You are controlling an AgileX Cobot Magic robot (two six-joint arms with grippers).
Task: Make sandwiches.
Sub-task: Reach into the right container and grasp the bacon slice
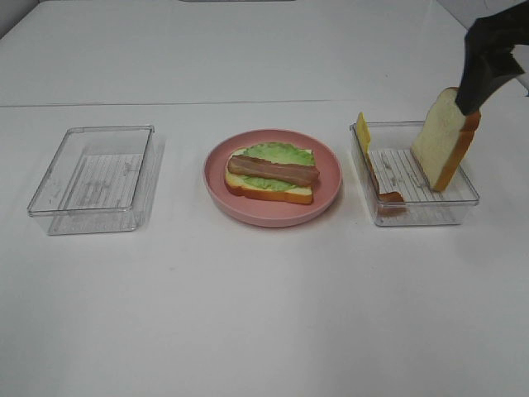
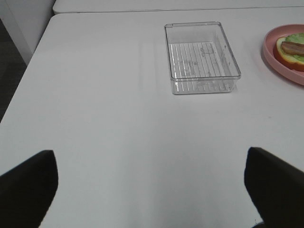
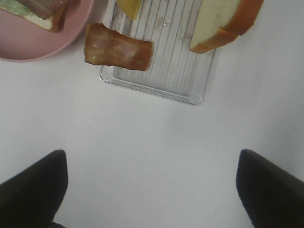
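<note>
An open-faced sandwich (image 1: 271, 175) lies on the pink plate (image 1: 273, 217): a white bread slice, green lettuce (image 1: 285, 152) and a brown-red meat strip (image 1: 273, 170). The right clear tray (image 1: 421, 217) holds a bread slice (image 1: 445, 136) leaning on edge, yellow cheese (image 1: 362, 132) against its left wall and a meat strip (image 1: 387, 195). My right gripper (image 1: 488, 62) hovers open above and behind that tray, holding nothing. Its wrist view shows the meat strip (image 3: 118, 50), bread (image 3: 223, 21) and cheese (image 3: 129, 7) beyond the open gripper (image 3: 152, 190). My left gripper (image 2: 152, 190) is open over bare table.
An empty clear tray (image 1: 91, 217) stands left of the plate; the left wrist view shows this tray (image 2: 204, 89) and the plate's edge (image 2: 271, 58) ahead. White table surrounds everything, with a seam running across behind the trays.
</note>
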